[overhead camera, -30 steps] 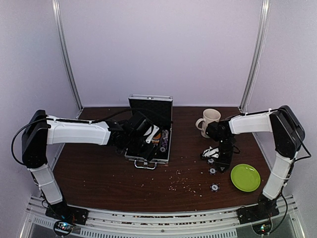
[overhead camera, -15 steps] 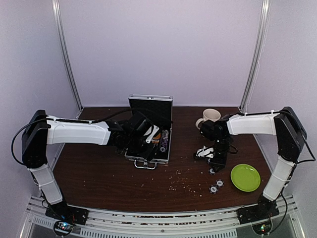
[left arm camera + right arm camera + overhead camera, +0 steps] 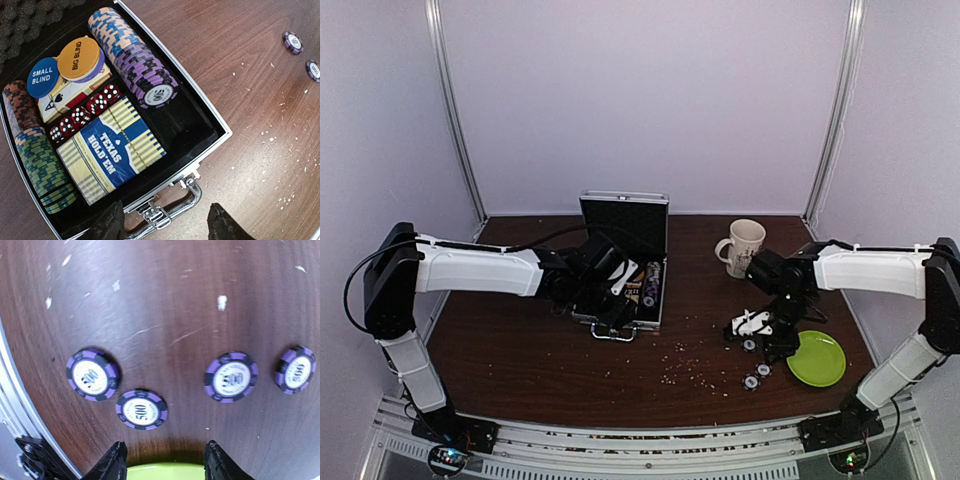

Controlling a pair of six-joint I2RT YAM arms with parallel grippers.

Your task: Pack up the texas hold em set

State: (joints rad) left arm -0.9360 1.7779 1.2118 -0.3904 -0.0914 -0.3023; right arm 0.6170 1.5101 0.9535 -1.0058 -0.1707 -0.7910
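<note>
The silver case [image 3: 642, 298] lies open with its lid [image 3: 625, 216] up. In the left wrist view it holds rows of chips [image 3: 145, 70], a blue-cream card deck [image 3: 112, 150], red dice [image 3: 82, 112], an orange disc [image 3: 78, 60] and a blue disc [image 3: 42, 77]. My left gripper [image 3: 167, 225] is open and empty over the case handle [image 3: 172, 207]. Several purple 500 chips [image 3: 142, 409] lie loose on the table and also show in the top view [image 3: 763, 369]. My right gripper [image 3: 165, 462] is open and empty just above them.
A lime green plate [image 3: 815, 357] lies right of the loose chips, its rim between my right fingers [image 3: 165, 473]. A cream mug [image 3: 745, 243] stands behind them. Pale crumbs dot the brown table [image 3: 690, 370]. Two loose chips [image 3: 293, 42] show far right of the case.
My right arm has stretched out low and its gripper has moved nearer and right, toward the plate. One loose chip now lies nearer the front. The left arm has barely moved.
</note>
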